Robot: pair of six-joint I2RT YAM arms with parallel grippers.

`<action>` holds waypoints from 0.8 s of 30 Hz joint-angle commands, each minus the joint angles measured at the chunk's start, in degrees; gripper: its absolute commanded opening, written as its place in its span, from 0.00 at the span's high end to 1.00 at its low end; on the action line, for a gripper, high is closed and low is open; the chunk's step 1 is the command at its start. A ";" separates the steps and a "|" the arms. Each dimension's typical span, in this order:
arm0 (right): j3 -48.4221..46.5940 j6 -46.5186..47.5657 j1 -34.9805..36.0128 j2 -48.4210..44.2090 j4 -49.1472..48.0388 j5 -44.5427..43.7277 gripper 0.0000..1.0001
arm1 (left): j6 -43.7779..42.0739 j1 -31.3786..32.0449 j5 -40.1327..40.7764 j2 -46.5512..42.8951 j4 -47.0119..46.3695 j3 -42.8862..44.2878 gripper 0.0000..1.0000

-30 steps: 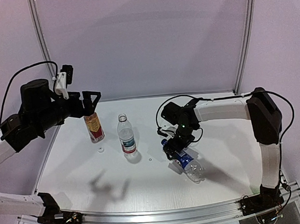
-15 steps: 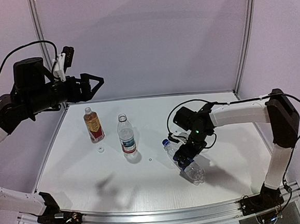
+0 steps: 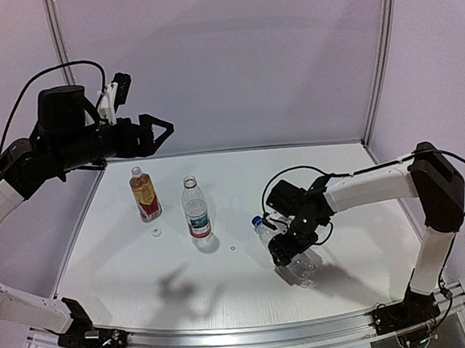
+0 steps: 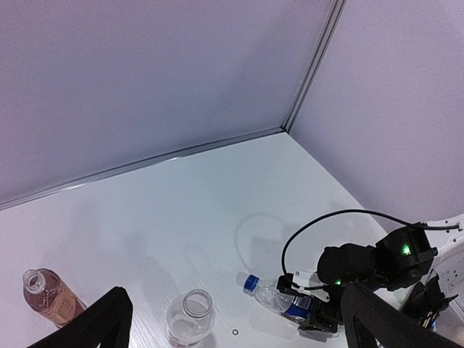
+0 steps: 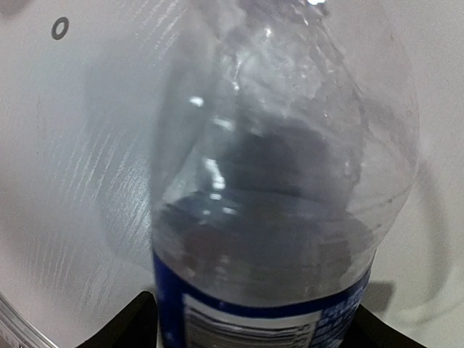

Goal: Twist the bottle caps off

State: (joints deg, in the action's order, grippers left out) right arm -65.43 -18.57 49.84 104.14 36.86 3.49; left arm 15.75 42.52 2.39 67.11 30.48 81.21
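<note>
While the left tool (image 3: 163, 135) hangs high, spread wide, the amber bottle (image 3: 145, 197) stands capless at the worktop's (image 3: 338, 182) back left, with a white cap (image 3: 156, 232) just in front. Next over, a clear bottle (image 3: 195, 213) stands open too. Further right, the blue-label bottle (image 5: 275, 181) lies flat, blue cap (image 3: 256, 220) on, with the right tool (image 3: 285, 249) straddling it. Can't tell if it's pinching.

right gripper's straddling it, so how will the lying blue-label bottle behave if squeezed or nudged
The blue-label bottle lies on its side, so a nudge would probably roll it. No liquid level shows inside, so it is likely light. Its thin clear wall looks crinkled and may dent under a squeeze.
</note>
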 commanded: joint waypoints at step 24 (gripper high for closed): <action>-5.59 0.78 2.25 -16.12 -4.53 -12.39 0.53 | 2.69 -8.41 -26.46 4.95 9.75 15.00 0.01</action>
State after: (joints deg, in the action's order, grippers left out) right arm -66.28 -19.90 51.59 92.03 31.51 -6.66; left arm 16.14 35.83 -11.00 69.47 37.76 91.83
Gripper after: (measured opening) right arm 0.482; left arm 0.987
